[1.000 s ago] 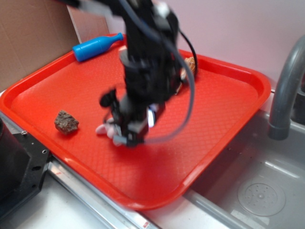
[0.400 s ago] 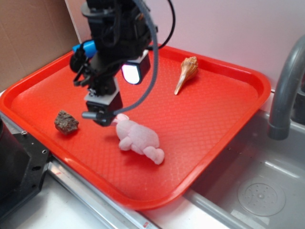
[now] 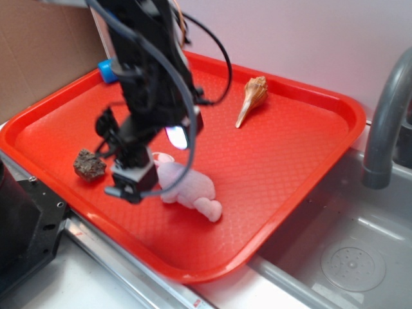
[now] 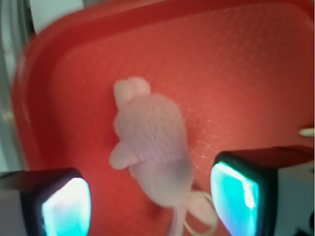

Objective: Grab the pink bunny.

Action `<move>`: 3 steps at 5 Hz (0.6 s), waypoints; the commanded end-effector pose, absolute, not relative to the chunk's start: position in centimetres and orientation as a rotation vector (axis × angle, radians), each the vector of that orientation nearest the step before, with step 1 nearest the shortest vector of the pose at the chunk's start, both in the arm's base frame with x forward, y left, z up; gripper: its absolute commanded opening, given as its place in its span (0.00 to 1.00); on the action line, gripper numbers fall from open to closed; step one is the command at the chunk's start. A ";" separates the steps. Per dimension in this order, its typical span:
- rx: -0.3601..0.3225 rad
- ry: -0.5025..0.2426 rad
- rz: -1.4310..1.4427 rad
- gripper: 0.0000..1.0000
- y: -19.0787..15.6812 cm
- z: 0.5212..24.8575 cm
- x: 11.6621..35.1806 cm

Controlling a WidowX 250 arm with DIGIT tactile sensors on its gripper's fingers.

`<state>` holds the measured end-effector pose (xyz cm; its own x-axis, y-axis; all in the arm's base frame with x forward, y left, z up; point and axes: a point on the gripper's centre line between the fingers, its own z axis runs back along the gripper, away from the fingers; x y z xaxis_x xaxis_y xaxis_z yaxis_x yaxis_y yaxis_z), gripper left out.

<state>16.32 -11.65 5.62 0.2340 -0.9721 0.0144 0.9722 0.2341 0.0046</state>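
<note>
With its fingers spread wide, the black end effector [image 4: 150, 196] straddles the fuzzy pale-pink plush bunny [image 4: 150, 142] lying on the red plastic tray [image 3: 277, 161]; it should sink lower, centred over the body, before closing.

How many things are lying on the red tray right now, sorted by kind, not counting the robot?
Plush toy: 1, the pink bunny
Seashell: 1, the tan seashell
Rock: 1, the brown rock
Blue bottle-shaped toy: 1, the blue bottle, mostly hidden behind the arm
Total: 4 on the red tray
</note>
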 end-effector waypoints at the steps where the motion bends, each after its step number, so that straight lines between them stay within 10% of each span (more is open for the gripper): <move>1: -0.063 0.058 -1.360 0.10 -12.0 1.1 16.8; 3: 0.016 -0.035 -1.153 0.00 -12.8 6.9 17.3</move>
